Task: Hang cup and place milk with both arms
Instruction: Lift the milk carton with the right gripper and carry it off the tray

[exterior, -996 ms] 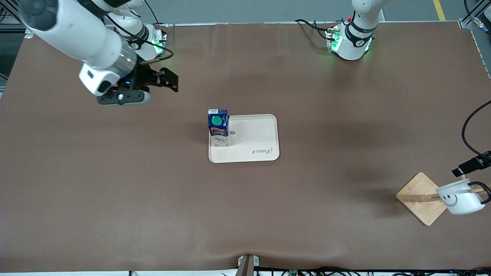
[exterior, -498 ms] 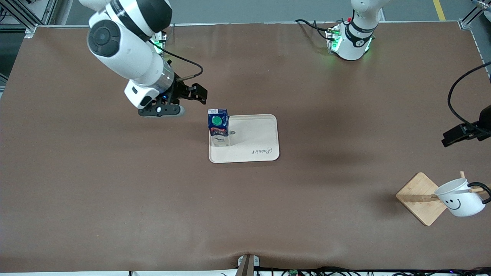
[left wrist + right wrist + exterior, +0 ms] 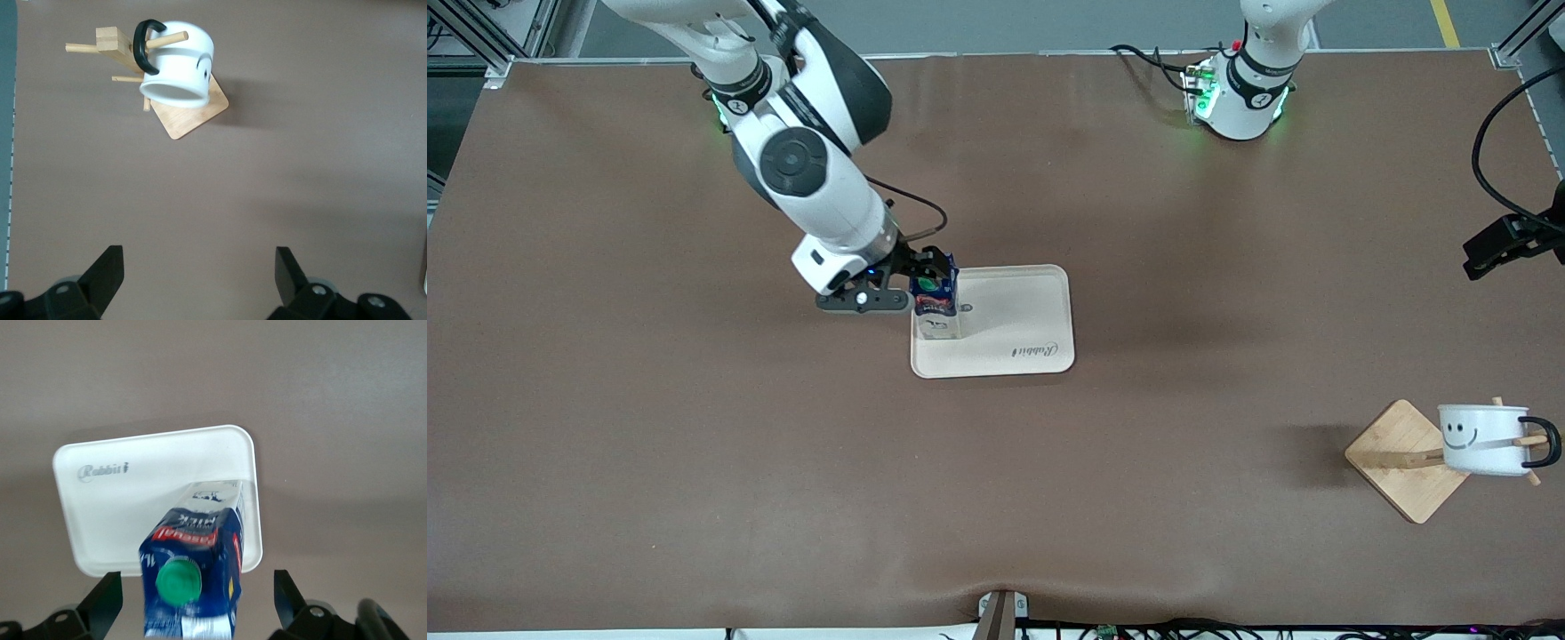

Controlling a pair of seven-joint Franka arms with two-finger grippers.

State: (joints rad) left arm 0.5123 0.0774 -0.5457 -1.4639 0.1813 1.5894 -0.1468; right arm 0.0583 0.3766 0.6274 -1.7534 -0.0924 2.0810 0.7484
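Nearest the front camera, at the left arm's end of the table, I log the cup (image 3: 1481, 439) hanging by its black handle on a peg of the wooden rack (image 3: 1401, 460); the smiley face shows on its side and, from the left wrist view, the cup (image 3: 179, 72) tilts with its open mouth toward the camera, the peg through the handle. The rack's square base lies flat on the brown table (image 3: 694, 462). Farther from the camera, the left gripper (image 3: 199, 280) hangs in the air over bare table near the table's edge, well apart from the cup, its jaws spread wide with nothing between them. Mid-table I see the cream tray (image 3: 1014, 342), and the milk (image 3: 934, 298) stands upright on the tray's corner toward the right arm's end, green cap up. The right gripper (image 3: 198, 600) is coming down toward the carton, still above and short of the milk (image 3: 193, 570); the fingers (image 3: 103, 603) stand wide, with a visible gap to the carton, so I record no contact
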